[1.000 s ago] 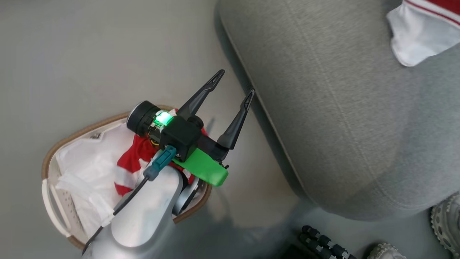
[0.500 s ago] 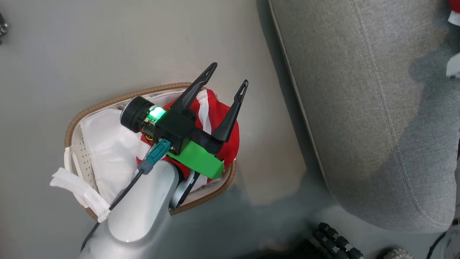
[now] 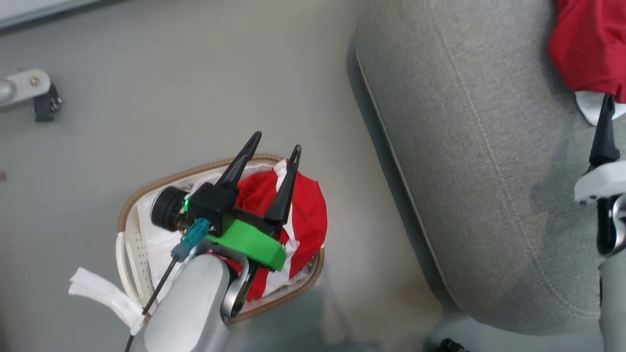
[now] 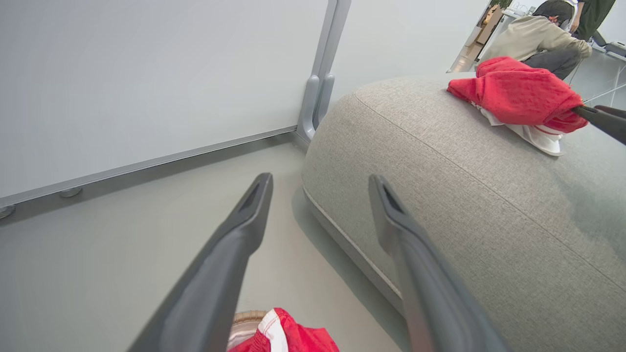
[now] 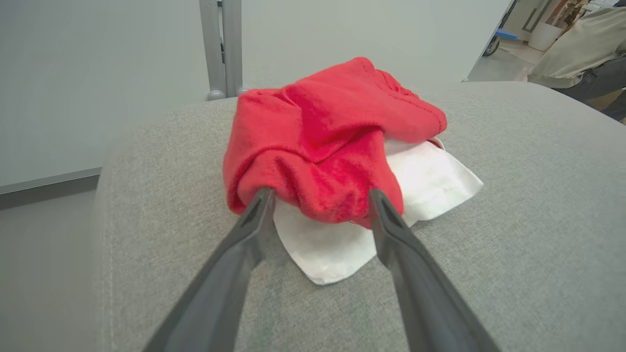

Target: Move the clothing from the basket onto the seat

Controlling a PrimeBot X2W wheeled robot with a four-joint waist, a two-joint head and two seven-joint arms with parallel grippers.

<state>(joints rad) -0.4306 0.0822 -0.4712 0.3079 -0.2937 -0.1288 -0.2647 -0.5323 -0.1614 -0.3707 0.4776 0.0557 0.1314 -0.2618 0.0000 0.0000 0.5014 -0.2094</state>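
On the seat [image 3: 489,171] one garment [image 5: 318,137] lies at the right gripper's [image 5: 321,194] spread, empty fingers; next the left gripper [image 3: 276,141], open and empty over the basket [image 3: 164,181], should drop onto clothing [image 3: 308,210] there.

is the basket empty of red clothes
No, a red garment with white stripes lies bunched in the basket, beneath the open left gripper.

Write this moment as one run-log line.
left gripper: open, above basket | right gripper: open, at red garment on sofa | more red clothing in basket
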